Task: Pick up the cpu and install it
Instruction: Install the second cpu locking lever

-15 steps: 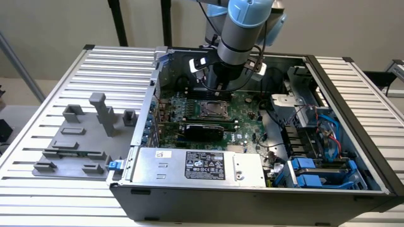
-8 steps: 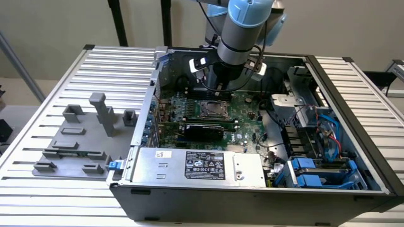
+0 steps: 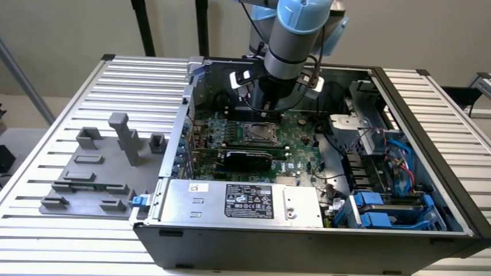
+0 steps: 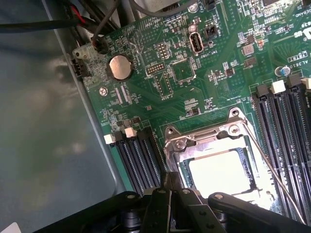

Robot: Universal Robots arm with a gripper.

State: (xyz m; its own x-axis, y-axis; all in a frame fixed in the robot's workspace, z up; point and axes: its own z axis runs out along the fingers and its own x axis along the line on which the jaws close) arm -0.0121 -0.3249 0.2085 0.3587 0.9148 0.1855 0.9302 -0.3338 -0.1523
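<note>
The cpu (image 4: 218,173) is a pale, shiny square lying flat inside the open metal socket frame (image 4: 204,141) on the green motherboard; in the exterior view the cpu (image 3: 256,133) sits mid-board. My gripper (image 4: 170,181) is just off the socket's edge with its black fingers (image 4: 160,204) pressed together and nothing between them. In the exterior view the gripper (image 3: 263,112) hangs low over the board just behind the socket, under the grey and blue arm. A thin socket lever wire (image 4: 272,167) runs beside the frame.
The open computer case (image 3: 429,149) surrounds the board. A grey power supply box (image 3: 238,201) lies at the front, a black card (image 3: 245,156) sits between it and the socket, and blue drive bays (image 3: 383,210) are at the exterior view's right. A grey fixture plate (image 3: 92,172) stands outside on the left. Memory slots (image 4: 141,160) flank the socket.
</note>
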